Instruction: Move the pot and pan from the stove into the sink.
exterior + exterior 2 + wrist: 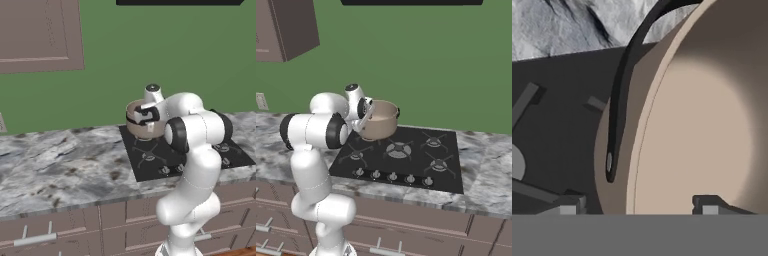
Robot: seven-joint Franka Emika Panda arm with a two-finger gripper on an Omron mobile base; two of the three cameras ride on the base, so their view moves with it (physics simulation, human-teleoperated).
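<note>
1. Marbled counter (pixel 55 160): we see it run well off to the left of the fingers, grey and veined. The sink is not in these frames, so we cannot place the drop-off from here.
2. Stove (pixel 406 155): black glass cooktop with grated burners and a knob row along the front. It lies under and in front of the fingers.
3. Pot (pixel 381 120): beige, deep-walled, sitting on the rear left burner. We take this as the first of the two items to be moved. The pan cannot be made out; the arm covers part of the cooktop in the left base view.
4. Gripper (pixel 637 207): it is at the pot's near rim. In the hand view one finger tip (pixel 709 206) stands inside the pot and the other outside, straddling the wall. We judge this placement as set for a rim pinch. The jaws stand apart, not yet pressed on the wall.
5. Pot handle (pixel 619 110): dark curved loop on the outer wall, just beyond the outer finger tip. Its upper end is cut off at the frame edge.
</note>
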